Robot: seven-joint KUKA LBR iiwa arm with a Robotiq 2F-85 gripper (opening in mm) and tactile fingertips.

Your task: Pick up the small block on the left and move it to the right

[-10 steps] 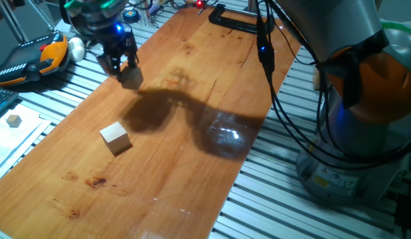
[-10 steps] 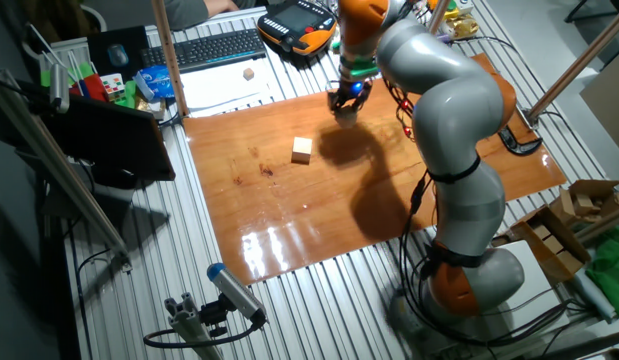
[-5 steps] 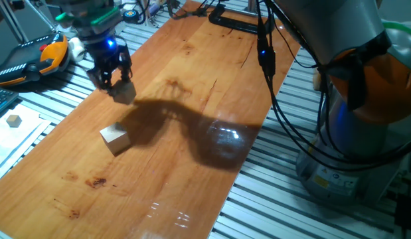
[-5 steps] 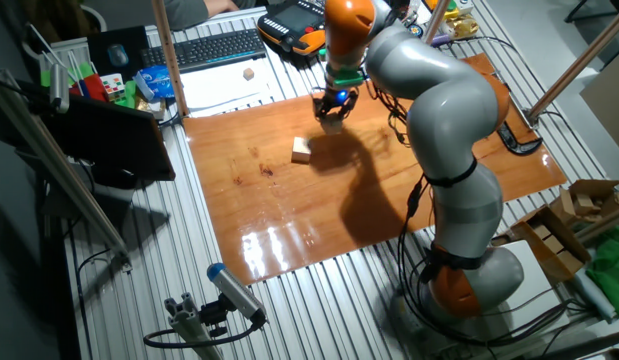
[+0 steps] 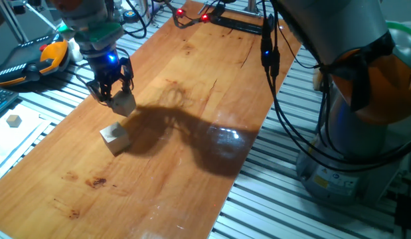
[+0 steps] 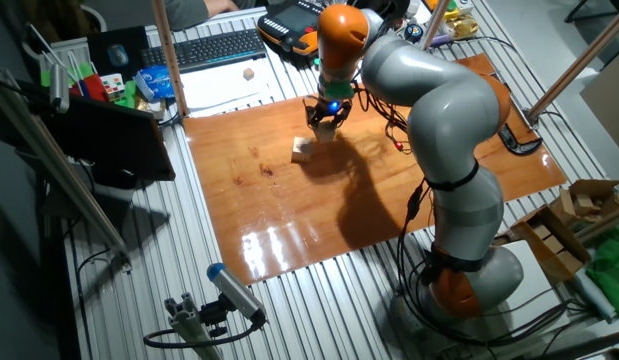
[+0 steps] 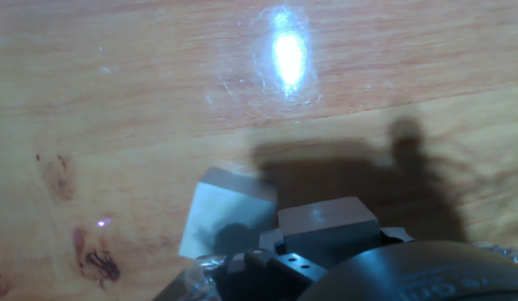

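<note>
My gripper [image 5: 116, 93] is shut on the small block [image 5: 125, 103], a pale wooden cube, and holds it low over the wooden board [image 5: 192, 133]. The larger pale wooden cube [image 5: 115, 139] lies on the board just in front of and below the held block. In the other fixed view the gripper [image 6: 323, 117] with the small block [image 6: 324, 129] hangs right beside the larger cube [image 6: 302, 150]. In the hand view the small block [image 7: 328, 224] sits between my fingers, with the larger cube [image 7: 228, 213] just to its left below.
A tiny tan cube [image 5: 14, 120] lies on white paper left of the board. An orange teach pendant [image 5: 32, 60] sits at the far left. A black clamp [image 5: 238, 23] grips the board's far end. Cables [image 5: 271, 66] hang from the arm.
My gripper has moved with the small block along the board toward the larger cube, and now hangs right next to it. The larger cube has not moved.
</note>
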